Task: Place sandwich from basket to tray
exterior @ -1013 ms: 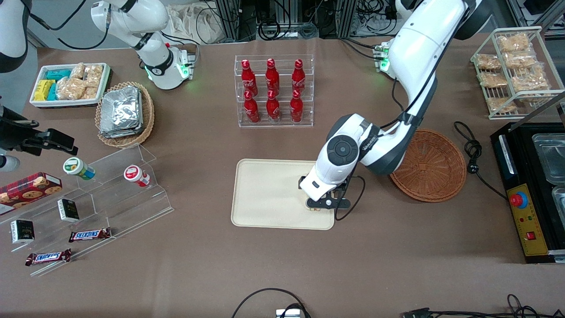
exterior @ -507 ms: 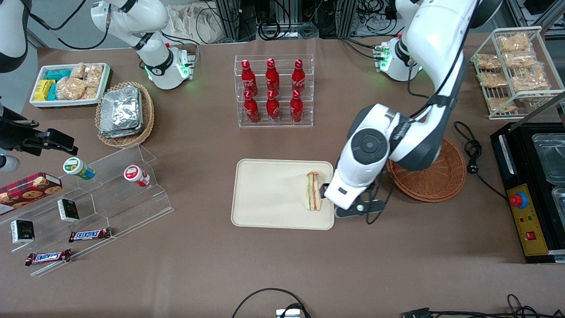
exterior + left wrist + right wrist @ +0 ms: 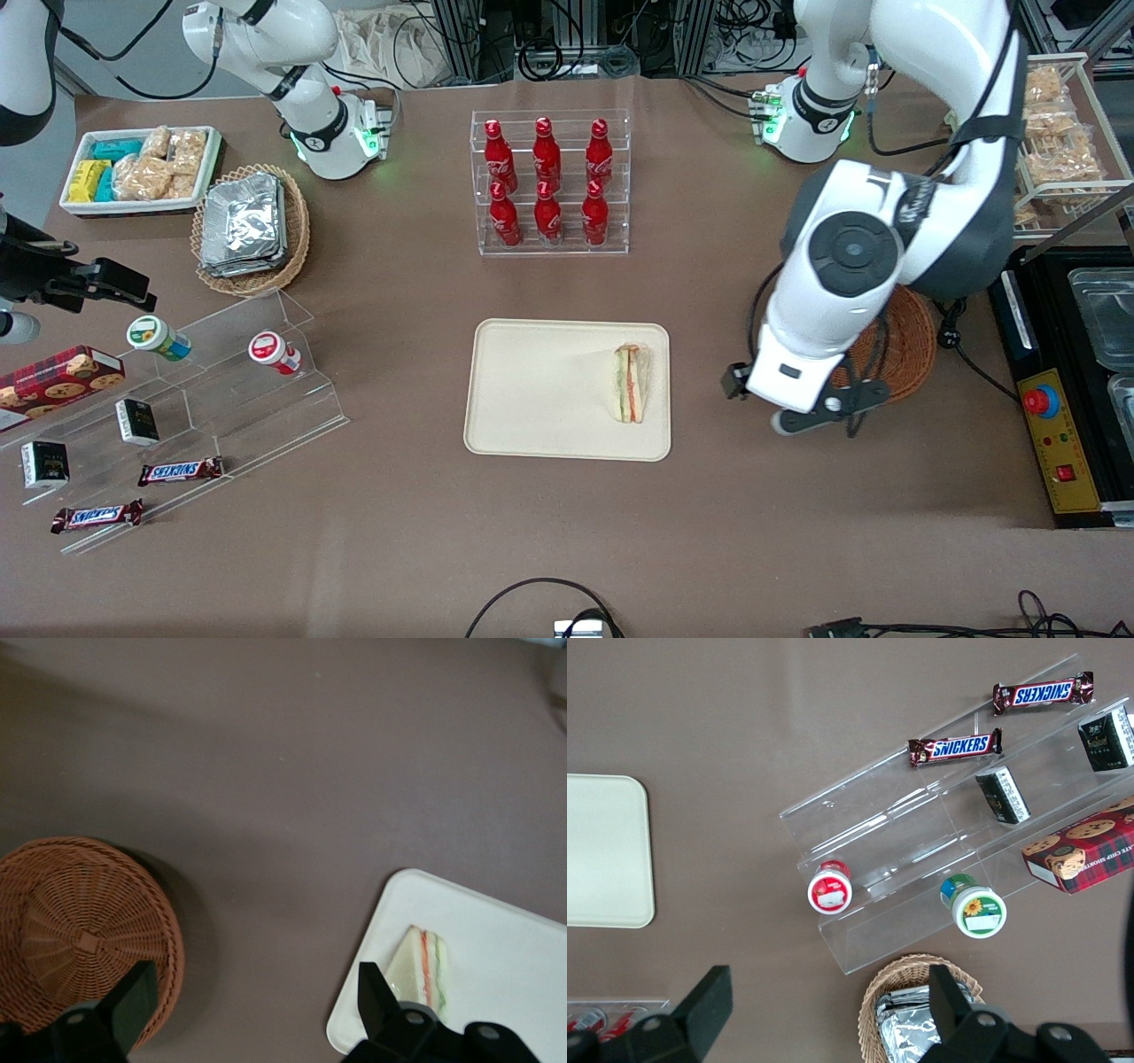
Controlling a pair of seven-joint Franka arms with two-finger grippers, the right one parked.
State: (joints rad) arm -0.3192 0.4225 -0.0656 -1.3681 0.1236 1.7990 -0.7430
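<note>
Since a second ago we are pulling our left arm away from the tray and up toward the working arm's end of the table, so the gripper is now hanging above bare table between the tray and the basket. Its fingers are spread wide with nothing between them (the wrist view shows only brown table in the gap). We are leaving the sandwich lying on the tray, close to the rim nearest the basket, its orange-red and green layers showing. The basket is looking empty where we can see it. We are judging the placement done; what remains is only to finish retreating without brushing the tray.
</note>
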